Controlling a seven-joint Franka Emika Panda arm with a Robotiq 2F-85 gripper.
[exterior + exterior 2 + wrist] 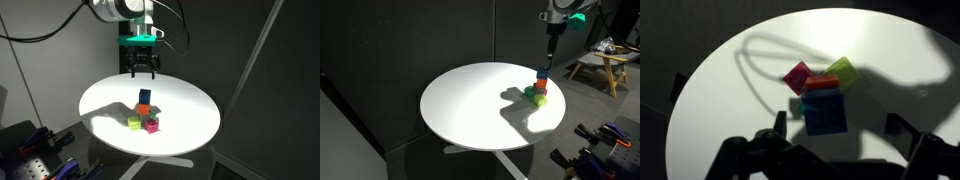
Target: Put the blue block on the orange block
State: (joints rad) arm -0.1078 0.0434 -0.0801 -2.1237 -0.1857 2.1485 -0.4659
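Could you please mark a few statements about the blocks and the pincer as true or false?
1. The blue block sits on top of the orange block. True.
2. The pincer is clamped on the blue block. False: it is open and hangs above the stack, with a gap showing in an exterior view.
3. The magenta block lies alone at the table's edge. False: it sits right beside the stack, near the green block.
4. The table is round and white. True.
5. Something is stacked on the blue block. False: its top is bare in the wrist view.
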